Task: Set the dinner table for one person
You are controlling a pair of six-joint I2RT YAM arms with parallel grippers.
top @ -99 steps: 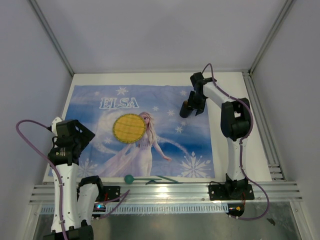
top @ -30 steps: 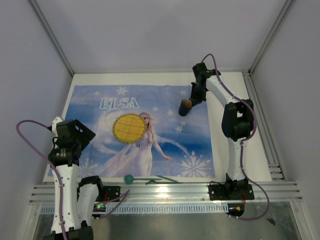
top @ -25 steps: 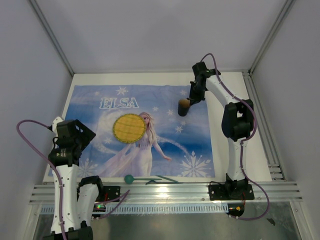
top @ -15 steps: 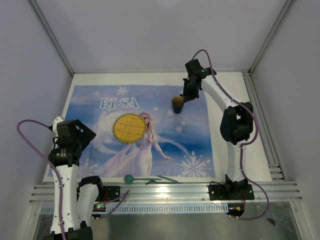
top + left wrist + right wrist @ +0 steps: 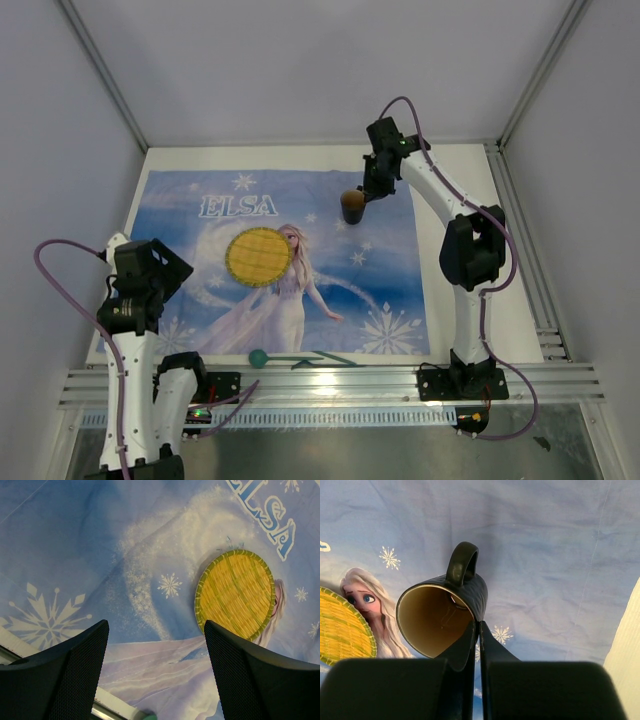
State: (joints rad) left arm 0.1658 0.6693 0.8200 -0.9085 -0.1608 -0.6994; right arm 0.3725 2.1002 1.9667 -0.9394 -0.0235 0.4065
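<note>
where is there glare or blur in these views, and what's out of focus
top external: soft even light, one bright glare patch on the near aluminium rail, otherwise sharp. left wrist: the left gripper has dark, underlit fingers, and the woven mat looks slightly soft. right wrist: the right gripper has fingers blurred near the lens, while the mug they pinch is in focus.

My right claw [image 5: 362, 193] grips a dark mug [image 5: 351, 207] over the blue cloth's [image 5: 200, 290] far right. A yellow woven disc [image 5: 258, 256] lies mid-cloth.
</note>
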